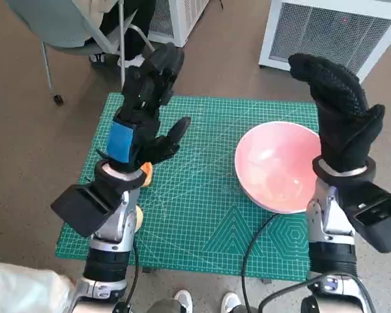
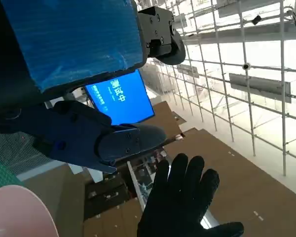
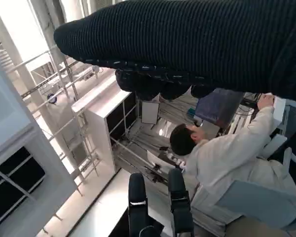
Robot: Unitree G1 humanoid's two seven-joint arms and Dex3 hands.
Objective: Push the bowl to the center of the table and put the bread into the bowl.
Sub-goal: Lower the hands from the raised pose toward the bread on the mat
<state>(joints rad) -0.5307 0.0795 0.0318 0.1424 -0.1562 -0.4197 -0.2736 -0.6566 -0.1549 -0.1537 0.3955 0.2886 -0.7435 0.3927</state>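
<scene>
The pink bowl (image 1: 278,167) sits on the right part of the green cutting mat (image 1: 202,215); its rim (image 2: 15,213) also shows in the left wrist view. Two orange bits of the bread (image 1: 145,171) peek out from behind my left forearm at the mat's left edge; the rest is hidden. My left hand (image 1: 145,111) is raised above the mat's left side, fingers spread, holding nothing. My right hand (image 1: 339,107) is raised just right of the bowl, fingers apart and empty. It appears in the left wrist view as the black glove (image 2: 182,202).
A chair (image 1: 72,26) stands beyond the table at the far left, and white slatted units (image 1: 332,26) at the far right. A black cable (image 1: 253,242) crosses the mat's near edge. A person's shoes (image 1: 182,300) show below the table; a seated person (image 3: 222,153) appears in the right wrist view.
</scene>
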